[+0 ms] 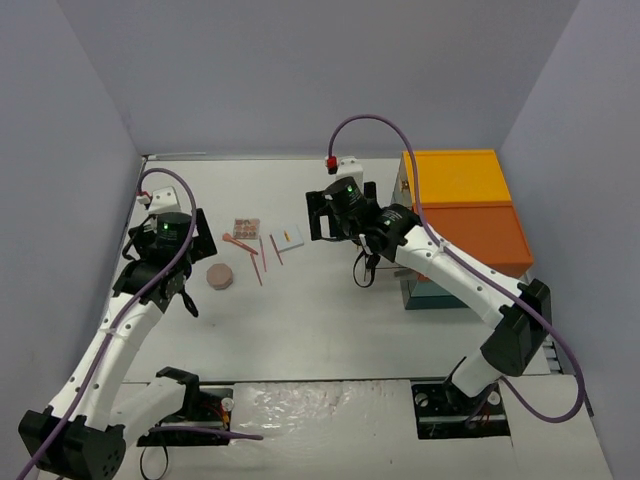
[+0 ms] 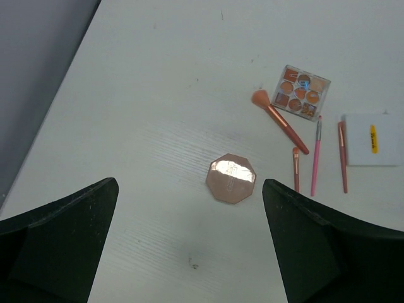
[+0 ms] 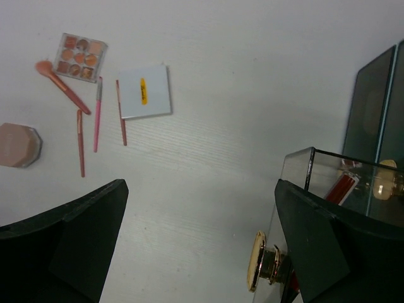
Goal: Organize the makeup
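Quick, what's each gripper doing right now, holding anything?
Left gripper: open, holding nothing.
Right gripper: open, holding nothing.

Seven loose cosmetic pieces are lying on the white table (image 1: 330, 320). There is one octagonal pink compact (image 2: 230, 178) and one eyeshadow palette (image 2: 303, 92), which is showing nine pans in three rows of three. One white square card (image 2: 367, 140) is bearing one yellow mark. The other four are long tools: one fluffy peach brush (image 2: 279, 121), one thin pink stick (image 2: 315, 154), one long copper-red stick (image 2: 341, 156) and one shorter copper-red stick (image 2: 295, 169). One large orange-topped box (image 1: 460, 190) is standing at the right. One gold knob (image 3: 257, 269) is showing on a glass-walled compartment (image 3: 297, 165). Two arms are reaching over the table, the left arm (image 1: 120, 340) and the right arm (image 1: 460, 275), each trailing one purple cable.
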Available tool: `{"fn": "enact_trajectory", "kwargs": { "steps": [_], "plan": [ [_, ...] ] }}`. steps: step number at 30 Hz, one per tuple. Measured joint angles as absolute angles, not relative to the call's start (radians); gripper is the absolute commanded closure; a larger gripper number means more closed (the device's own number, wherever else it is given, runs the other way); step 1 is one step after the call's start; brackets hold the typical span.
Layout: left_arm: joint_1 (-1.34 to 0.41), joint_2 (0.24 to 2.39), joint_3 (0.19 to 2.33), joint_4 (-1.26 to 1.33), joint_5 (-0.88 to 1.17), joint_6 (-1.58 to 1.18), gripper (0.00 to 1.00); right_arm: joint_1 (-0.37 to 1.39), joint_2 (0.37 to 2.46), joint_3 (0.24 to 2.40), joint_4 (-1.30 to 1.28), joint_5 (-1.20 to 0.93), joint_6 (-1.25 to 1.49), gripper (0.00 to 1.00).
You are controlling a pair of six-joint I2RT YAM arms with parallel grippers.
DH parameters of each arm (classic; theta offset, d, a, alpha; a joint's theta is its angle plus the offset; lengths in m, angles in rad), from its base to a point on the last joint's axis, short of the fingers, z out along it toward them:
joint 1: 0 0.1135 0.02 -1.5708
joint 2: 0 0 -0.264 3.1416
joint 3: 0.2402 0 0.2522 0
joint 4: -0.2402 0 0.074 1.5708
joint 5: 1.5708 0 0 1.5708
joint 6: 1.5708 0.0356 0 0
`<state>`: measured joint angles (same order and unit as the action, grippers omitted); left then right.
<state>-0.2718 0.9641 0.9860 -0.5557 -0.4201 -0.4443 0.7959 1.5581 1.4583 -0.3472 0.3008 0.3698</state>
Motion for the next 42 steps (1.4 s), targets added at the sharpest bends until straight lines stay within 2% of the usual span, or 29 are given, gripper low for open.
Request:
{"fn": "enact_trajectory", "kwargs": {
  "steps": [7, 18, 32, 42],
  "plan": [
    [-0.261, 0.973, 0.893, -0.479, -0.435, -0.397, 0.03, 0.717, 1.564, 1.446, -0.381, 0.354, 0.393, 0.00],
    [-0.197, 1.036, 0.889, -0.408, -0.370, -0.389, 0.03, 0.617, 1.559, 1.394, -0.486, 0.466, 0.353, 0.00],
    [-0.190, 1.036, 0.889, -0.392, -0.355, -0.380, 0.03, 0.612, 1.557, 1.400, -0.506, 0.515, 0.293, 0.00],
    [-0.182, 1.034, 0.889, -0.391, -0.350, -0.378, 0.03, 0.699, 1.599, 1.486, -0.483, 0.493, 0.213, 0.00]
  ]
}}
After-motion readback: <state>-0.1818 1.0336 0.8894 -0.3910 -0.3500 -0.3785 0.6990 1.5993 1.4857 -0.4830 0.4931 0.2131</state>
